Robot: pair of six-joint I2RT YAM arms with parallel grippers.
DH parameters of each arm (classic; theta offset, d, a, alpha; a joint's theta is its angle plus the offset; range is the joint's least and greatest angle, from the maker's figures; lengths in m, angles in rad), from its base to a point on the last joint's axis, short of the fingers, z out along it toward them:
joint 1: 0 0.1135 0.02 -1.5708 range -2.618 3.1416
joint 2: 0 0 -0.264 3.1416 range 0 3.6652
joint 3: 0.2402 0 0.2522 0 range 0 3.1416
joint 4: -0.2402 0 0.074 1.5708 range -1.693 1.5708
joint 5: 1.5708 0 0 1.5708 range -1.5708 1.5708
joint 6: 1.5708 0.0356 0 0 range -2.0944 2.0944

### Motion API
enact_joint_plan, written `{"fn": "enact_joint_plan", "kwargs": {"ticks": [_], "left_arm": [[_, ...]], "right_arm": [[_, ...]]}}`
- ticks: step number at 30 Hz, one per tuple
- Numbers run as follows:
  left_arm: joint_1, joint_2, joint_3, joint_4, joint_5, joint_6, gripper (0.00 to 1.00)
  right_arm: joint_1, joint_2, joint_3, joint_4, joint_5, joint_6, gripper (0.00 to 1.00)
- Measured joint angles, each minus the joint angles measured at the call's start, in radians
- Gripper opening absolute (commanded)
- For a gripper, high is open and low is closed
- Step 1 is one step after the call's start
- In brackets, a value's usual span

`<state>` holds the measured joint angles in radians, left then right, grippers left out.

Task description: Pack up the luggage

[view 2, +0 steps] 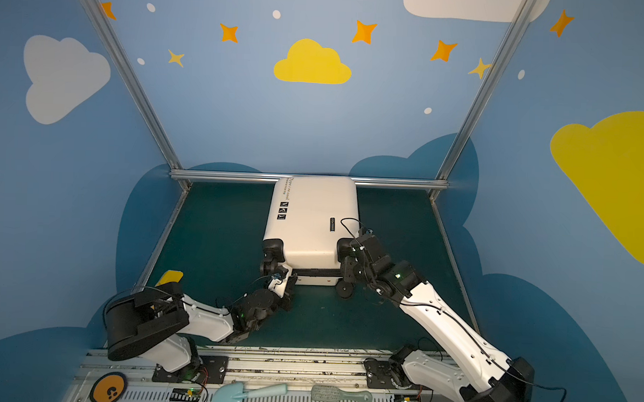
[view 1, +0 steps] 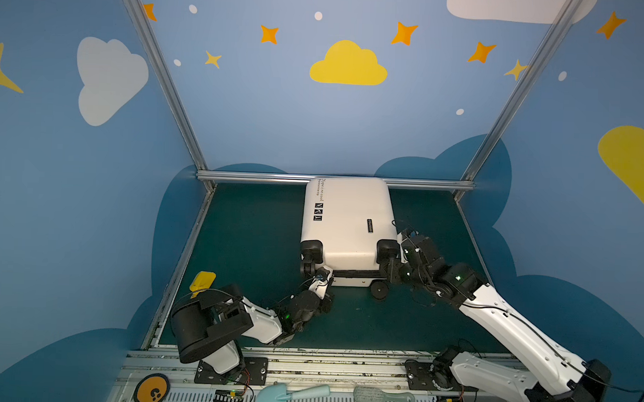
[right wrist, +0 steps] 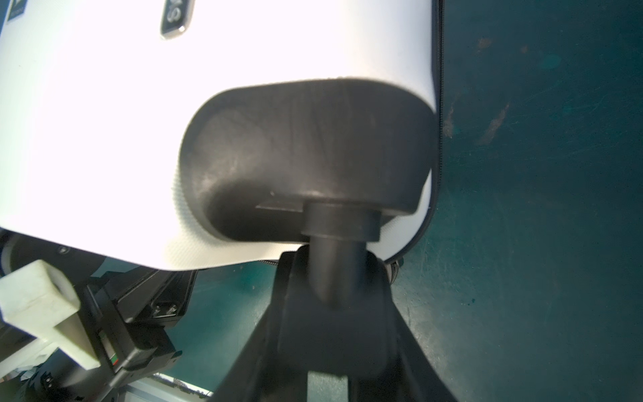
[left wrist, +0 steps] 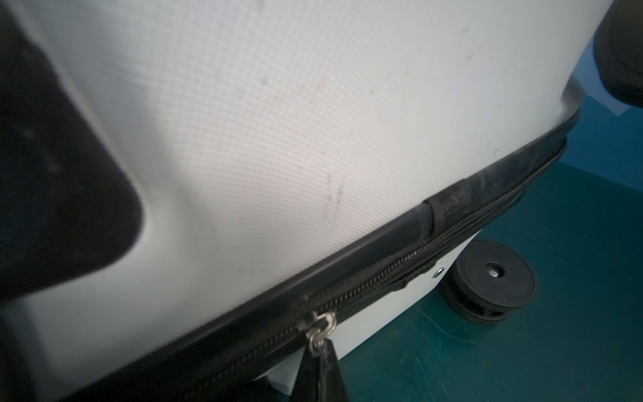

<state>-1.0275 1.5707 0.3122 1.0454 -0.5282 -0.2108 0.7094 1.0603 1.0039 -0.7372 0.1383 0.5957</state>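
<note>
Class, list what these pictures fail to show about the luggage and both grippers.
- luggage contents: shell closed, both top views.
- left gripper fingertips: cut off by the left wrist view's edge.
- right gripper grip on caster: dark shapes merge, right wrist view.
- Shell text: too small.

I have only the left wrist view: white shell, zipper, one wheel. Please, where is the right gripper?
Observer: The right gripper is at the other near corner of the suitcase, its jaws closed around the wheel there.
Operator: And how does the suitcase lie?
Observer: Flat on the green table, its far end at the back rail.
Operator: Do you see loose things anywhere?
Observer: A light blue shovel and a brush lie on the front rail, off the green table.
</note>
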Motion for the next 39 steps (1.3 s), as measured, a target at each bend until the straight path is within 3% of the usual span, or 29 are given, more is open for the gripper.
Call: {"fn": "enact_joint_plan", "kwargs": {"ticks": [16,30,39], "left_arm": [[-0.041,0.012,0.060,-0.069,-0.003,0.037,0.03],[-0.100,0.148,0.205,-0.057,0.032,0.077,0.03],[-0.119,0.291,0.334,0.012,0.113,0.084,0.03]], "right_arm": [[-0.001,0.000,-0.011,0.000,0.007,0.000,0.00],[-0.001,0.000,-0.016,-0.002,0.008,0.000,0.00],[-0.001,0.000,-0.031,-0.001,0.010,0.003,0.00]]}}
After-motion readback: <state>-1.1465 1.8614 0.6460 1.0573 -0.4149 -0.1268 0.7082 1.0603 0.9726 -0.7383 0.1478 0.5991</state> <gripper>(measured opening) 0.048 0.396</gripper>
